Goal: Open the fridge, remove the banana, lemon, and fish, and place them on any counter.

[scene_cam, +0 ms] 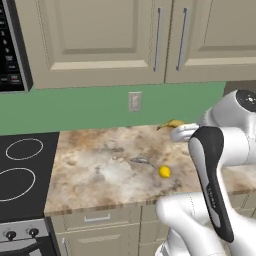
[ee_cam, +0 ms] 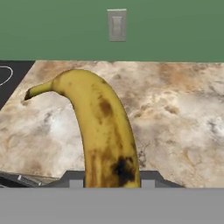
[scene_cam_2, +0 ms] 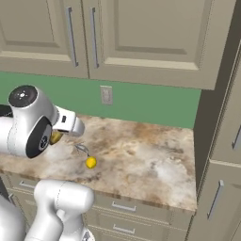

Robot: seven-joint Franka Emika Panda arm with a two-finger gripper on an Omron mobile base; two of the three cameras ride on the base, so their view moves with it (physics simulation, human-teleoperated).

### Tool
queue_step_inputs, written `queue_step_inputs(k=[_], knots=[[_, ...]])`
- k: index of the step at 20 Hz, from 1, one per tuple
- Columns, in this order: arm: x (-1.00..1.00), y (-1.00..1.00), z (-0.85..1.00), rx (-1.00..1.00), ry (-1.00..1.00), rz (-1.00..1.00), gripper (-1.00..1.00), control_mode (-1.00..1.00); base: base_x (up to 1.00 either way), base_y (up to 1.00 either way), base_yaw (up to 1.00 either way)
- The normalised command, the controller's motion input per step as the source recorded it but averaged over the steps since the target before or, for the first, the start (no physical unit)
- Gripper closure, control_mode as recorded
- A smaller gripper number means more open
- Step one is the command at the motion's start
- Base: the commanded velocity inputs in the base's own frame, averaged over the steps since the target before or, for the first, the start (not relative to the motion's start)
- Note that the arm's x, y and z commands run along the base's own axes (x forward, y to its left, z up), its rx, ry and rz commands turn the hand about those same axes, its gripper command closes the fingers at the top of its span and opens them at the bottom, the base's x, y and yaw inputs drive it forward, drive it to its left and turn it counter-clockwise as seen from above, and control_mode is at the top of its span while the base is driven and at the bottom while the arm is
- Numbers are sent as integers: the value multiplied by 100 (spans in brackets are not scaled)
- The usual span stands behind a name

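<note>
The tool (ee_cam: 112,186) is closed tight on the banana (ee_cam: 103,131), gripping it at its lower, brown-bruised end; in the hand view the fruit rises from between the finger tips and curves toward 11 o'clock, ending in a short stem. In the left base view the banana's yellow tip (scene_cam: 174,123) pokes out at 10 o'clock from the white wrist, above the back edge of the desk (scene_cam: 100,175); in the right base view a bit of it (scene_cam_2: 55,137) shows just beside the arm's big joint.

On the speckled desk, the lemon (scene_cam: 164,172) lies out in the open toward the front, at about 7 o'clock from the held fruit in the left base view. The fish (scene_cam: 142,161), a thin grey sliver, lies just beside the lemon at its 10 o'clock; whether they touch cannot be told.

A wall outlet (ee_cam: 117,25) sits on the green backsplash (scene_cam: 75,107), beneath beige upper cabinets (scene_cam_2: 141,37). A black cooktop (scene_cam: 25,172) adjoins the desk at 9 o'clock in the left base view.
</note>
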Motion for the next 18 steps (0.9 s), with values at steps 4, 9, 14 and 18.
queue_step_inputs(k=[4, 9, 14, 18], knots=[[19, 57, -42, -3, 1, 3, 100, -100, 0, 0, 0], [34, 63, -31, -3, 3, 17, 100, -100, 0, 0, 0], [63, 60, -61, -3, 21, 21, 100, -100, 0, 0, 0], [98, 74, -80, -4, 31, 19, 100, -100, 0, 0, 0]])
